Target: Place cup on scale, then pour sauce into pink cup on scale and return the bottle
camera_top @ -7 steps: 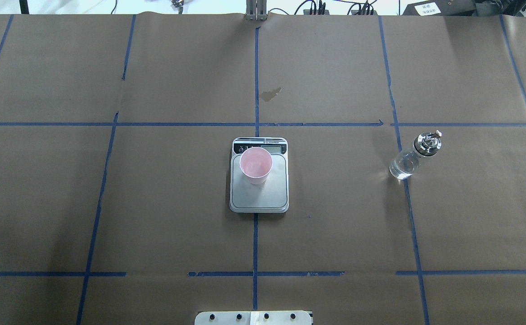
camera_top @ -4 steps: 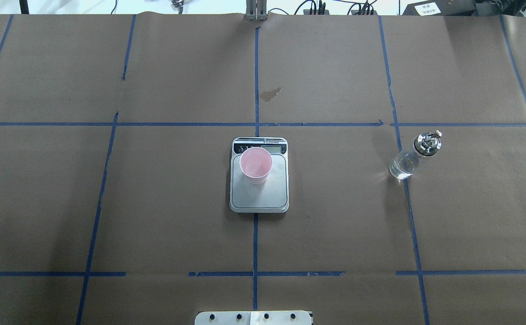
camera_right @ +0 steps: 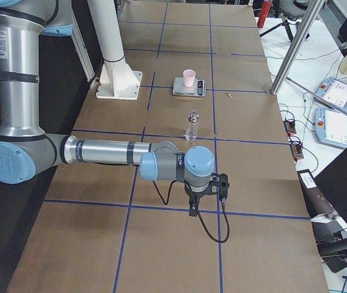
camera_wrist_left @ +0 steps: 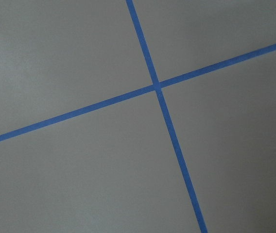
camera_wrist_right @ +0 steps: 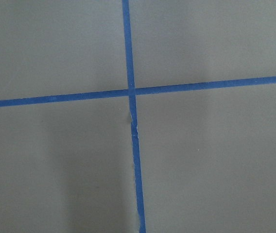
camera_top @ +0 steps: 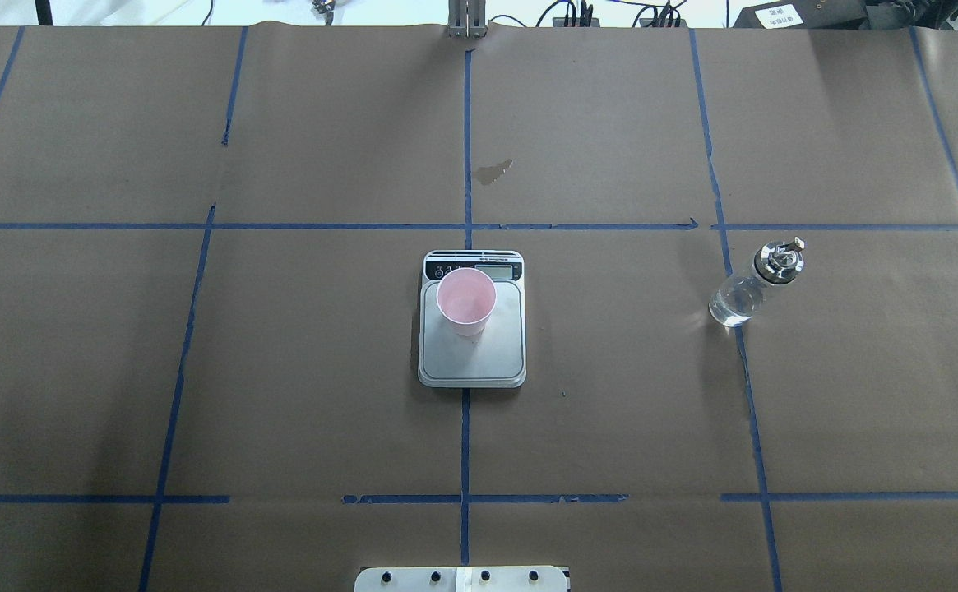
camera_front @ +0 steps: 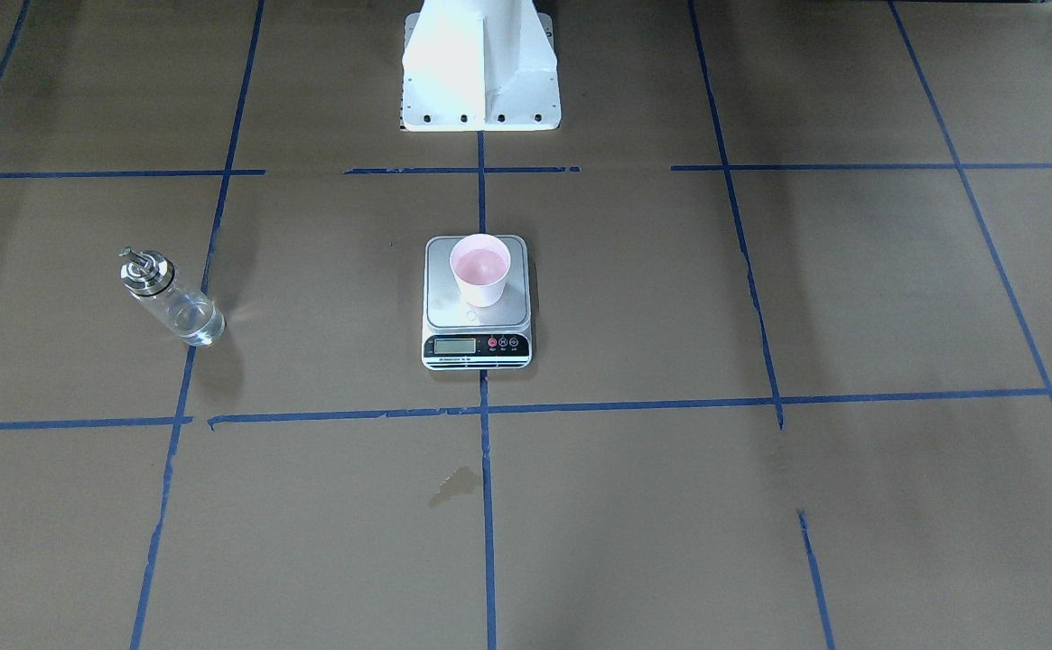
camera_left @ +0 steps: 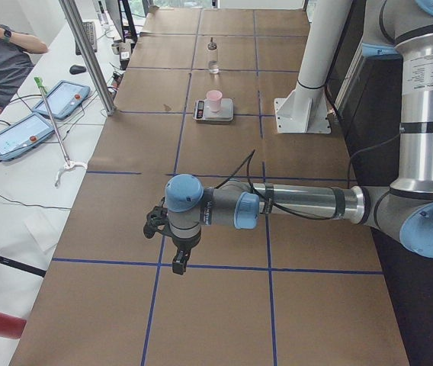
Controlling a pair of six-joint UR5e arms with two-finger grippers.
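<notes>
The cup (camera_top: pixel 466 302) stands upright on the scale (camera_top: pixel 472 353) at the middle of the tabletop (camera_top: pixel 117 370), set toward the display strip (camera_top: pixel 473 269). The bottle (camera_top: pixel 746 288) stands upright well apart from it, toward the tabletop's right edge, with clear sauce (camera_top: pixel 732 306) in its glass. Both arms hang high above the tabletop near its two ends, far from these things. The left tool (camera_left: pixel 178 265) and right tool (camera_right: pixel 191 211) show only in the side views, so I cannot tell whether each is apart or together. If a pour is to come, the smooth glass may slip in the grasp, and the spout could tip the light, off-centre cup or wet the display strip. The reading is too small to make out, and whether the cup holds liquid is unclear
</notes>
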